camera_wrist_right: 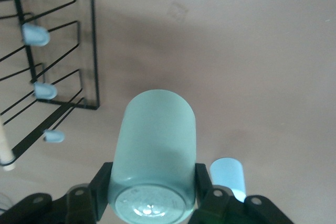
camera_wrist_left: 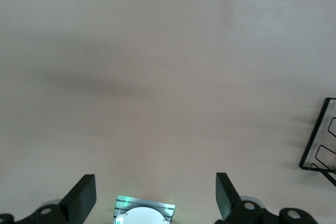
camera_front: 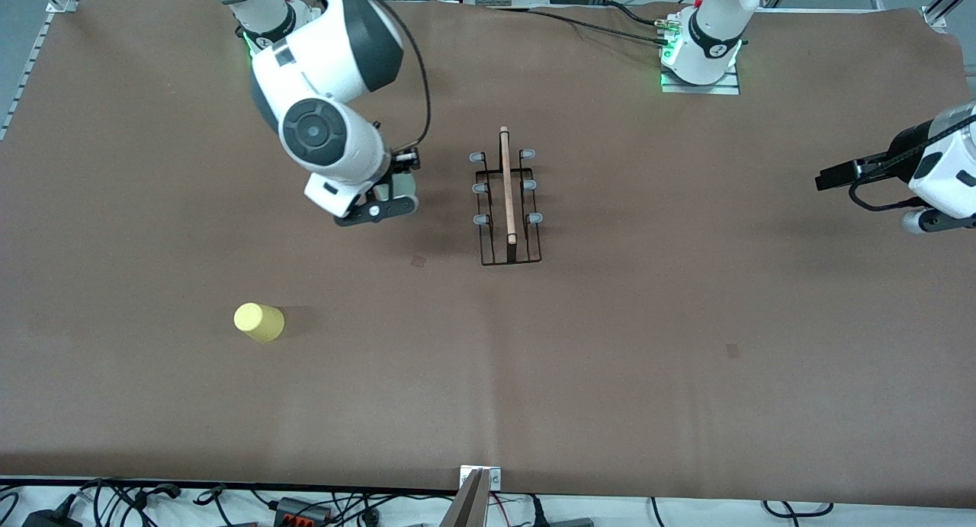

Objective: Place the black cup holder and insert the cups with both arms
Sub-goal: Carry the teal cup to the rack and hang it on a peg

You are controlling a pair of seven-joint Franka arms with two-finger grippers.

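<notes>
The yellow cup (camera_front: 258, 322) lies nearest the front camera, upside down on the brown table (camera_front: 610, 374) toward the right arm's end, untouched. Farther back, mid-table, stands the black cup holder (camera_front: 508, 207), its wooden handle running away from the camera and all six pegs bare.

Beside the holder, toward the right arm's end, the right gripper (camera_wrist_right: 152, 192) is clenched on the pale green cup (camera_wrist_right: 155, 156), held up over the table. The left gripper (camera_wrist_left: 152, 195) hangs released and empty over bare table near its own end, waiting.

My worry is alignment. The pegs are thin and close together, so a cup brought in off-axis could catch a grey tip and shove or tip the light wire rack, and a smooth tapered cup may slip in the grip.

Only the right wrist view shows the light blue cup (camera_wrist_right: 228, 178) on the table just past the gripper; the front view hides it under the arm
</notes>
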